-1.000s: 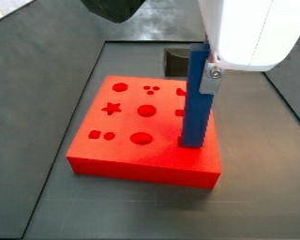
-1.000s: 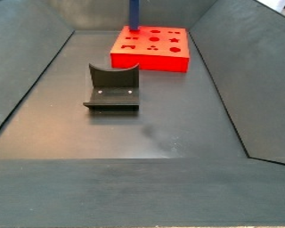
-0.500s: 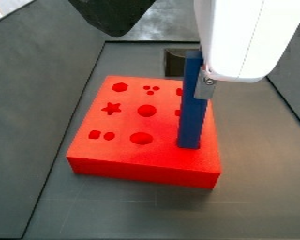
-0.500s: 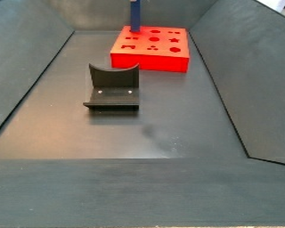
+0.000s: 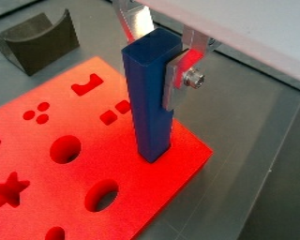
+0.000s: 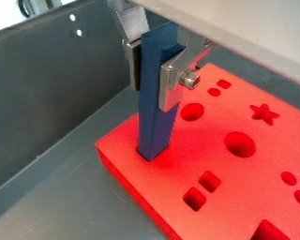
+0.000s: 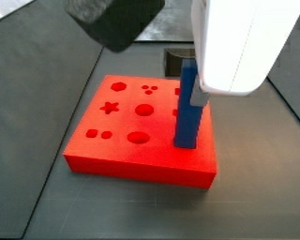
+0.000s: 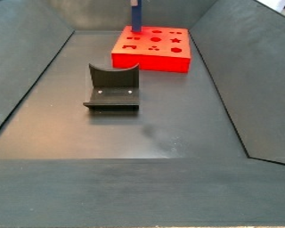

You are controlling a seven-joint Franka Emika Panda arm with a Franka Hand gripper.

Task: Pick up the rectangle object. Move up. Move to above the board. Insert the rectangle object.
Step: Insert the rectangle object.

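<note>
One tall, slim matte blue rectangular bar [image 5: 152, 98] stands upright, clamped in our gripper [image 5: 163, 58] jaws, its lower end entering the flat bright red slab [image 5: 65, 178] near one edge. We judge insertion underway; next, press straight down.

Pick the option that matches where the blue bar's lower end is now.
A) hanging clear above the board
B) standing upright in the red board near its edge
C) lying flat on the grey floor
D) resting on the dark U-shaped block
B: the rectangle object stands upright, clamped by the end effector, its lower end meeting the board near the edge.
</note>
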